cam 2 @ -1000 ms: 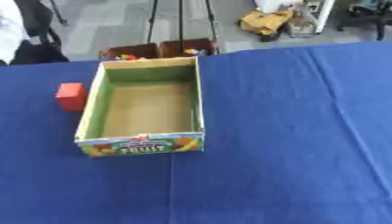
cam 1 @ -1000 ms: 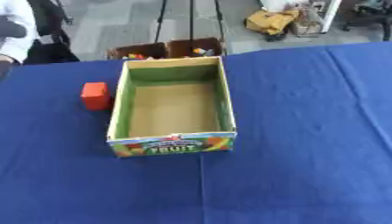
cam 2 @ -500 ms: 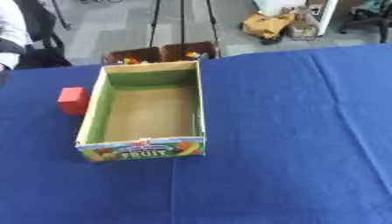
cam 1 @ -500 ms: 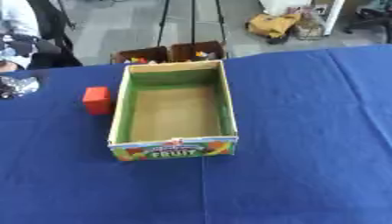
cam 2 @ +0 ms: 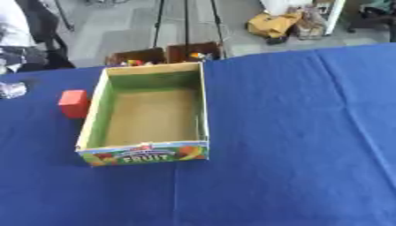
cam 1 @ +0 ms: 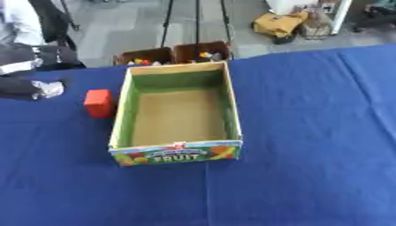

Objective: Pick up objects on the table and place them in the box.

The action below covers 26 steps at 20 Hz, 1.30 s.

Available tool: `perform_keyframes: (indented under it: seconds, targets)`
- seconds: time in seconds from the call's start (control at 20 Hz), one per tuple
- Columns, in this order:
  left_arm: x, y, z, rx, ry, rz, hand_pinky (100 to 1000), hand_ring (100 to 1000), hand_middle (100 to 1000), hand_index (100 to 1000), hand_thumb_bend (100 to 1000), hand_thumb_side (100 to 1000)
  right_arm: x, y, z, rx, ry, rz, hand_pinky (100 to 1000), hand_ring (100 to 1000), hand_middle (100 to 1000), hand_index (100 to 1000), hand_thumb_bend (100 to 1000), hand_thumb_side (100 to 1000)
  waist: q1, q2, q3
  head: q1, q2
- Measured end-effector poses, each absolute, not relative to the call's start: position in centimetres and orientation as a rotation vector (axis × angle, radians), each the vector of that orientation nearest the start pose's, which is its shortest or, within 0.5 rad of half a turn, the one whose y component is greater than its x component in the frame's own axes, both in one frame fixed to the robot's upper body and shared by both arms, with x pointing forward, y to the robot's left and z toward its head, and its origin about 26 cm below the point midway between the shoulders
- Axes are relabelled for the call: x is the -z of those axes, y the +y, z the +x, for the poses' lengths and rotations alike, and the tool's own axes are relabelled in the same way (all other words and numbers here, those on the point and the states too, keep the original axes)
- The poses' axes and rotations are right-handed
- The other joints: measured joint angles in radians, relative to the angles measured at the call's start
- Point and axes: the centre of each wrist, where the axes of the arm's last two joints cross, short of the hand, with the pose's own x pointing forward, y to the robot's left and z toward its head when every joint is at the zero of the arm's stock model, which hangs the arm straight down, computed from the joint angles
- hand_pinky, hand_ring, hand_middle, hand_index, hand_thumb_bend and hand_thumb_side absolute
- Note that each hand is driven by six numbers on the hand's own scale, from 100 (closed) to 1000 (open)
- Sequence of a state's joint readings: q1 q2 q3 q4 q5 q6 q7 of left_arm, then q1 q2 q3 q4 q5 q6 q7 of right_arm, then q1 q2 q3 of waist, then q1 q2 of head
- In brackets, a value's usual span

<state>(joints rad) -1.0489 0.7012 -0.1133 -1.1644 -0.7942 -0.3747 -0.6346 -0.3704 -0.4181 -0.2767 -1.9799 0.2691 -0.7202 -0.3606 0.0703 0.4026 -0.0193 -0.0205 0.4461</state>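
Note:
An open cardboard fruit box (cam 1: 232,110) with a green inner wall stands on the blue table (cam 1: 309,132), left of the middle, and holds nothing. A red block (cam 1: 98,103) stands on the cloth close beside the box's left wall. Further left is my own left arm, dark, reaching in from the left edge with something small, pale and silvery at its end. I cannot tell whether that is the gripper itself or something it is holding. My right hand shows in neither view.
Just beyond the table's far edge stand two low brown boxes (cam 1: 174,54) with small coloured items. A yellow bag (cam 1: 280,24) lies on the floor further back. The blue cloth runs on bare to the right and toward me.
My left gripper has come further onto the table from the left edge, toward the red block. The box and block have stayed put.

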Motion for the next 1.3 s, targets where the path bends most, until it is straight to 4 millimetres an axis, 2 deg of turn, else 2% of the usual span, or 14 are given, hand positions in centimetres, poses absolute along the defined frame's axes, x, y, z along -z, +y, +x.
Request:
perform_keyframes:
  seconds: [0.15,0.4,0.7,0.85,1.0,1.1,1.3]
  targets:
    - [-34.4,32.5,44.3,1.725,-1.429,1.109,942,1000,1000,1000,499,1000,-25.1,-33.4,29.6,0.193,2.967,0.721,673,793,541,775,210,1000,0.003,0.009,-0.008,0.007,-0.008]
    - [-33.5,32.5,45.1,1.710,-1.323,1.134,977,1000,1000,1000,395,997,-25.3,-33.3,29.6,0.194,2.963,0.712,674,791,538,772,218,1000,0.004,0.018,-0.017,0.017,-0.016]
    - [-32.7,32.3,45.8,1.738,-1.234,1.145,955,1000,1000,1000,286,822,-25.3,-33.3,29.6,0.198,2.962,0.709,675,790,533,769,229,1000,0.004,0.027,-0.024,0.026,-0.026]
    - [-32.5,32.2,46.0,1.745,-1.219,1.163,942,1000,1000,1000,261,765,-25.4,-33.3,29.7,0.198,2.959,0.706,676,789,531,767,237,1000,0.004,0.036,-0.031,0.032,-0.032]
    - [-32.3,32.2,46.2,1.754,-1.212,1.180,892,1000,1000,1000,209,608,-25.5,-33.3,29.7,0.197,2.955,0.703,677,789,526,763,249,1000,0.004,0.044,-0.037,0.036,-0.039]
    - [-32.4,32.3,46.2,1.744,-1.212,1.207,881,1000,1000,1000,193,588,-25.5,-33.3,29.7,0.200,2.954,0.702,678,790,524,761,255,1000,0.006,0.051,-0.041,0.039,-0.044]
    - [-32.8,32.5,46.2,1.707,-1.229,1.258,871,1000,1000,1000,179,602,-25.5,-33.3,29.7,0.206,2.953,0.702,680,791,519,751,267,1000,0.010,0.064,-0.048,0.041,-0.055]
